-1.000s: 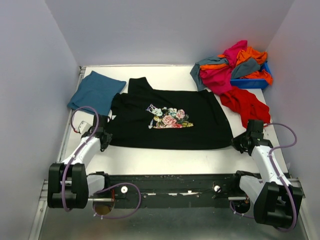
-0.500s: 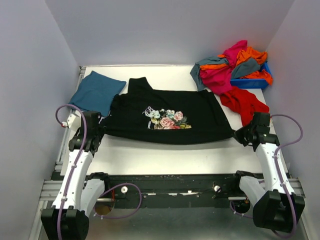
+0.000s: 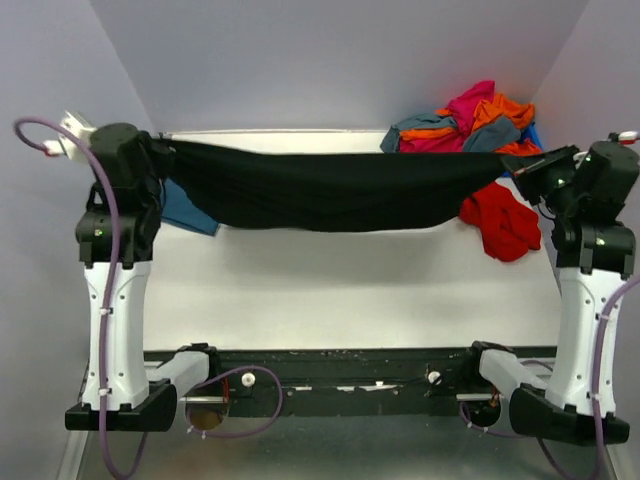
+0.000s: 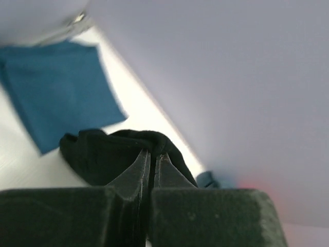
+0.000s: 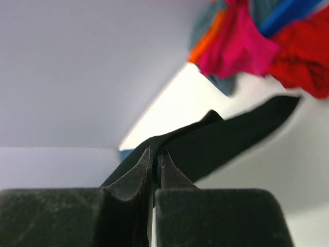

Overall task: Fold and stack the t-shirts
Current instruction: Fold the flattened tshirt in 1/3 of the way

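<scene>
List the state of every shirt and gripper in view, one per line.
black t-shirt, held up, stretched between both grippers, sagging.
teal t-shirt, folded, flat on the table.
red t-shirt, crumpled on the table.
heap of t-shirts, unfolded, tangled.
left gripper, shut on black t-shirt.
right gripper, shut on black t-shirt.

A shirt (image 3: 320,190) is hanging stretched between the left tool (image 4: 152,162) and the right tool (image 5: 154,159), above the surface (image 3: 330,290). A folded shirt (image 3: 185,212) is lying at the back left, and a pile of shirts (image 3: 470,125) at the back right.
</scene>
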`<state>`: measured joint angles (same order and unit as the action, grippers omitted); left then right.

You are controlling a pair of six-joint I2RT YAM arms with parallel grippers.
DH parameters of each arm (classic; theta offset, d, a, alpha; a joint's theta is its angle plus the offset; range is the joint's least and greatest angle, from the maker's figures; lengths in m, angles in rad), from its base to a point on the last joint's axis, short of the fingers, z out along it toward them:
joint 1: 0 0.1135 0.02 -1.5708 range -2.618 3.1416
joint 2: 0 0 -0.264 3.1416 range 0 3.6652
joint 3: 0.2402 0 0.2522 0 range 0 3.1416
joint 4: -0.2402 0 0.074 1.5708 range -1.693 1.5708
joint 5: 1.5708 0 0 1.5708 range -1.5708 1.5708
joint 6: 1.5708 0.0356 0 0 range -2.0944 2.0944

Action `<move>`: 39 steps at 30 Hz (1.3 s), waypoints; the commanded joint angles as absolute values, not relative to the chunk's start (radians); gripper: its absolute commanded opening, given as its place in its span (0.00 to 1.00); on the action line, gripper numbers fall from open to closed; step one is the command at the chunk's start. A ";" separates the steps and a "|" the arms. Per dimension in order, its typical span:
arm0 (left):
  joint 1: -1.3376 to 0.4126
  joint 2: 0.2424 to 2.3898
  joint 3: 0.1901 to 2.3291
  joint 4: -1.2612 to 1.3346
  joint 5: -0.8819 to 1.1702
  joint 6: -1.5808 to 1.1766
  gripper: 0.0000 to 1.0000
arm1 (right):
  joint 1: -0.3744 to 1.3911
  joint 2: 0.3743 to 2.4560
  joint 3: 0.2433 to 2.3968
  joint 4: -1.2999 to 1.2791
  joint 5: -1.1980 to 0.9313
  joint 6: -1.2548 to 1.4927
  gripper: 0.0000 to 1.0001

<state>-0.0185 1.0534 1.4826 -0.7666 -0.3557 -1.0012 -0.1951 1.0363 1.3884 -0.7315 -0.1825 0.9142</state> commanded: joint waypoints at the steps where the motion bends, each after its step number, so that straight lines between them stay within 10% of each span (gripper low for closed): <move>1: -0.009 1.107 1.839 -0.813 -0.393 -0.901 0.00 | -0.196 0.951 1.564 -0.775 -0.167 0.888 0.01; 19: 0.073 1.405 2.008 -0.773 -0.397 -0.965 0.00 | -0.195 1.332 1.667 -0.531 -0.449 1.015 0.01; 27: 0.136 1.818 2.612 -0.835 -0.206 -1.005 0.00 | -0.201 1.794 2.295 -0.609 -0.615 1.072 0.01; 39: 0.184 1.691 2.231 -0.517 -0.063 -1.023 0.00 | -0.241 1.846 2.147 -0.497 -0.719 1.065 0.01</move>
<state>0.1513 1.7554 2.3718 -0.6552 -0.1341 -1.0264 -0.2214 1.8740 2.2879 -0.5266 -0.6689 1.0962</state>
